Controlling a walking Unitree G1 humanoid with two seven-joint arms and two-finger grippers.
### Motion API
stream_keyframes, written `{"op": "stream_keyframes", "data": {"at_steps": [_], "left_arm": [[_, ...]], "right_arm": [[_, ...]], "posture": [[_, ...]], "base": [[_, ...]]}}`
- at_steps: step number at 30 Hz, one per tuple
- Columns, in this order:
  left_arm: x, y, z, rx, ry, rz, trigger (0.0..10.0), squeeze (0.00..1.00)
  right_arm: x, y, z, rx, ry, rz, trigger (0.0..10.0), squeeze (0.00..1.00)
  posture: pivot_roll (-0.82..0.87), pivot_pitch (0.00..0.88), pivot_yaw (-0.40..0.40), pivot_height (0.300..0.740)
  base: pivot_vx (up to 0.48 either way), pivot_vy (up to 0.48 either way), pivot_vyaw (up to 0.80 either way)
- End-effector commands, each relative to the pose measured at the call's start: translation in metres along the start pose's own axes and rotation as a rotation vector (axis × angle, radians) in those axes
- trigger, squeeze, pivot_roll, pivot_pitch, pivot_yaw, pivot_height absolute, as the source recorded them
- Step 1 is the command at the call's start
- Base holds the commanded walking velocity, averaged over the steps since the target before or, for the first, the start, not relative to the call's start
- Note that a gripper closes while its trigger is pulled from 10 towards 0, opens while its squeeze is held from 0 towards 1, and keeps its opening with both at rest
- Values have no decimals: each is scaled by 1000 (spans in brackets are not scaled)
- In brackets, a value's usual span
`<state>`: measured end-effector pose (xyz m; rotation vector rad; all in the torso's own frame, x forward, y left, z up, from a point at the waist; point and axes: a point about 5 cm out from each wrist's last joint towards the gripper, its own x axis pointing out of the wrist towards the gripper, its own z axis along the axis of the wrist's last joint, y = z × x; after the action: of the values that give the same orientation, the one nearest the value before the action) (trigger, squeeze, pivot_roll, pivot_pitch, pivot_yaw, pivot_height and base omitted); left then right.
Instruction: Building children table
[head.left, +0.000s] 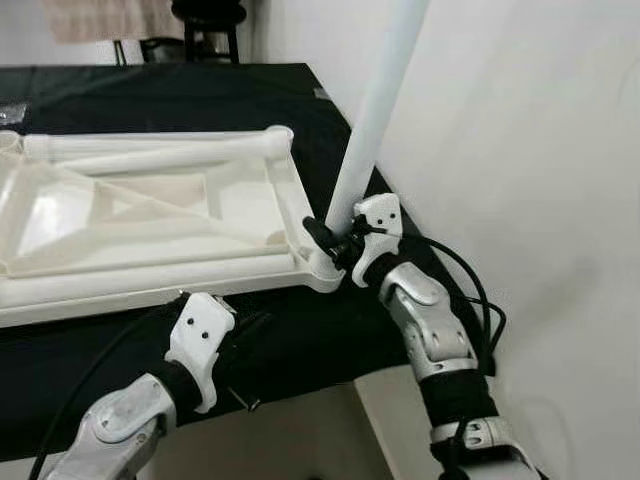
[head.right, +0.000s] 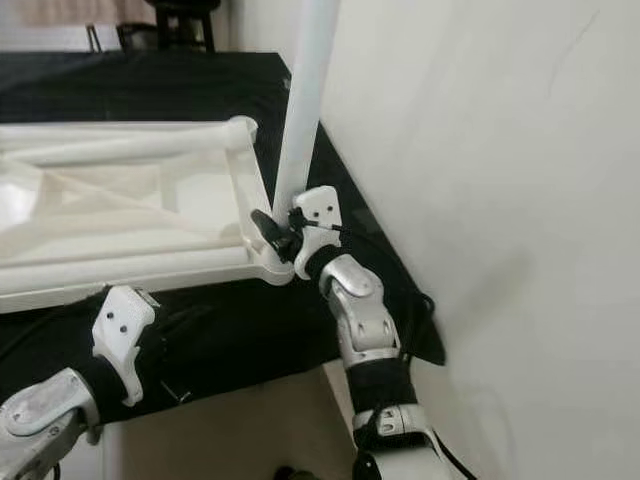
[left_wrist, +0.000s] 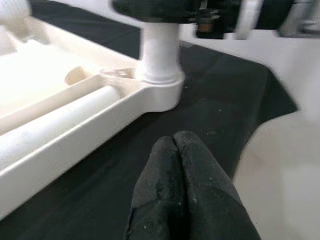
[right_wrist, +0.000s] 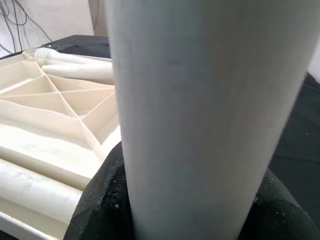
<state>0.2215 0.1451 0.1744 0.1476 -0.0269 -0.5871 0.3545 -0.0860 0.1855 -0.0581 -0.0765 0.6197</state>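
The table leg (head.left: 375, 120), a long white tube, stands nearly upright with its lower end seated in the corner socket of the overturned tabletop (head.left: 150, 215). Its long axis runs from that socket up and slightly away from the robot, leaning a little toward the white wall (head.left: 540, 180). The right gripper (head.left: 335, 240) has its black fingers (right_wrist: 100, 200) closed around the leg just above the socket, one finger on each side of the tube, as the right wrist view shows.

Beyond those fingers lies the tabletop's ribbed underside, a cream tray of diagonal braces. Three more loose legs (head.left: 150, 148) rest flat inside it, their long axes running across the tray roughly parallel to its near edge. Two lie along the far rim, one with a threaded end, and the third along the near rim (left_wrist: 55, 120).

The left gripper (head.left: 245, 335) hovers low over the black cloth (head.left: 300, 340) on the table, just short of the tabletop's near edge. Its fingers (left_wrist: 185, 185) are pressed together and hold nothing. Ahead of these fingers is the socketed corner (left_wrist: 160, 90) with the upright leg rising from it. The cloth ends just past that corner, near the wall.
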Motion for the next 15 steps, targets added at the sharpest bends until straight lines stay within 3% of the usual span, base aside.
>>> {"op": "stream_keyframes", "data": {"at_steps": [1, 3, 7, 9, 10, 11, 15], "left_arm": [[-1, 2, -1, 1, 3, 6, 10000, 0], [2, 1, 2, -7, -15, -5, 10000, 0], [3, -1, 1, -7, -12, -15, 10000, 0], [4, -4, 0, -8, -10, -21, 10000, 0], [4, -4, 0, -8, -10, -21, 10000, 0], [4, -4, 0, -7, -12, -20, 10000, 0], [5, -3, 1, -3, -18, -8, 10000, 0]], "right_arm": [[-10, 13, -51, 2, 233, 95, 10000, 1000], [-6, 26, -37, 13, 154, 235, 10000, 1000], [-4, 31, -24, -1, 100, 317, 10000, 1000], [0, 30, -8, -28, 55, 419, 10000, 141], [0, 30, -8, -28, 55, 419, 10000, 141], [2, 28, -1, -72, 37, 487, 10000, 0], [8, 21, 12, -165, 34, 670, 10000, 0]], "posture": [[75, 223, -147, 740], [77, 222, -145, 740], [78, 219, -145, 740], [84, 215, -151, 740], [84, 215, -151, 740], [87, 213, -158, 740], [98, 212, -167, 740]], "base": [[0, 0, 0], [0, 0, 0], [0, 0, 0], [0, 0, 0], [0, 0, 0], [0, 0, 0], [0, 0, 0]]}}
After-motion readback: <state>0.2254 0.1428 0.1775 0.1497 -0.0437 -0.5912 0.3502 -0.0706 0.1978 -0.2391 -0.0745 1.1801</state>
